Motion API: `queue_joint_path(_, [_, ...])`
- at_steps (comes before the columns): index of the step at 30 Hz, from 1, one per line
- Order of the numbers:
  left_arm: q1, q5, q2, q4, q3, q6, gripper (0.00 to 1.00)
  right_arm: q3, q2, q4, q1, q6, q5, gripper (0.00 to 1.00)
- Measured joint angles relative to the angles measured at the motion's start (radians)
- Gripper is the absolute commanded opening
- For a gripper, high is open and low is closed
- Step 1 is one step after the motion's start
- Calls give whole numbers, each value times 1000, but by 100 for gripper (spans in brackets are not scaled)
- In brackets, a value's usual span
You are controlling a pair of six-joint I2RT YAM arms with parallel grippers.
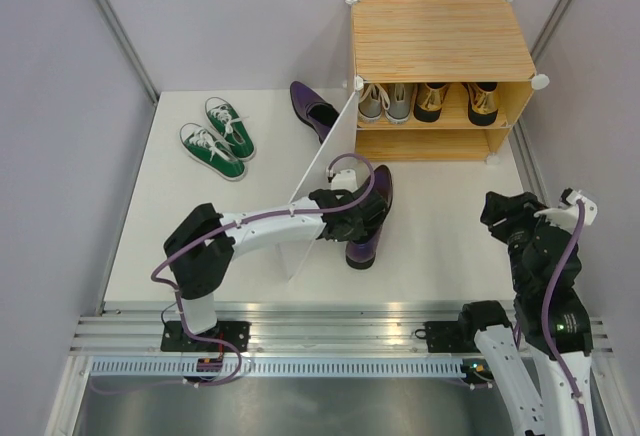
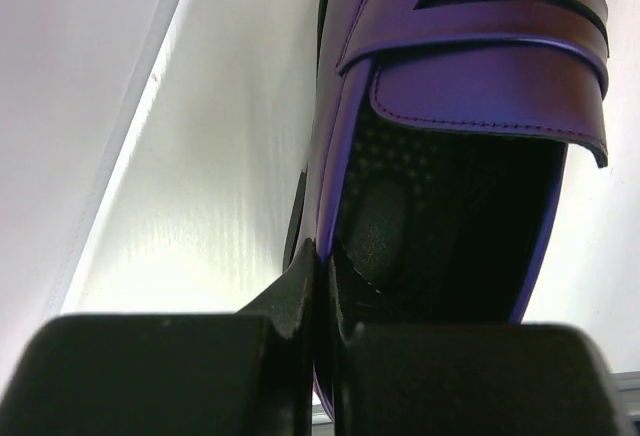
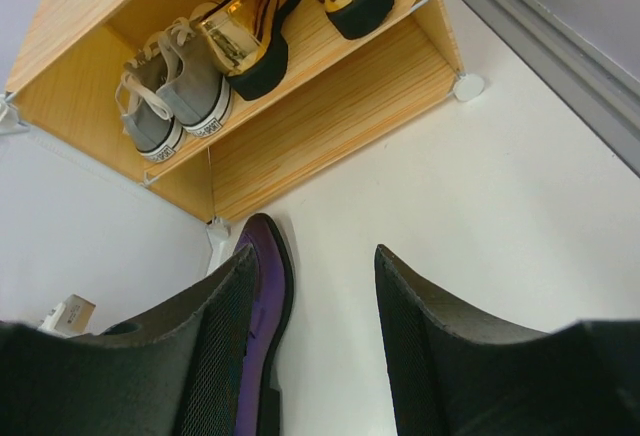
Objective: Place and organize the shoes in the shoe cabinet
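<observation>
Top external view, left to right: green sneakers [image 1: 215, 138] sit on the table [image 1: 440, 236]; one purple dress shoe [image 1: 312, 108] lies behind the white door panel [image 1: 322, 178]. The left fingers [image 2: 296, 296] are clenched on the side rim of the other purple shoe [image 1: 366, 221], just right of that door. So thin a pinch could let the glossy, strapped loafer twist loose, or the arm could nudge the door. Grey sneakers [image 1: 385, 102] and gold shoes [image 1: 456, 102] sit on the shoe cabinet [image 1: 440, 41]'s upper shelf. The right fingers [image 3: 215, 336] stand apart, holding nothing.
</observation>
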Motion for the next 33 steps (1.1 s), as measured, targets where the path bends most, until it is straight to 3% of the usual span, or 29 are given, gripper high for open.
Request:
queue_joint_path(1, [0,-9,0,2,-6,-9,2,-10,3,5,0,0,-6,56])
queue_joint_path(3, [-1,-10,0,8,-6,-15,16,-27,9,15,0,-1,-18,56])
queue_joint_path(4, [-1,-10,0,10,-6,-15,28,-35,12,19,0,0,-22,56])
queue_joint_path(7, [-2,5,1,28,4,-7,40,-52,18,25,0,-1,-36,56])
queue_joint_path(16, [-14,80,4,62,60,46,47,-69,30,56,0,-2,-68,56])
queue_joint_path(33, [-36,285,31,145,122,179,50,-92,12,62,0,-47,-130,56])
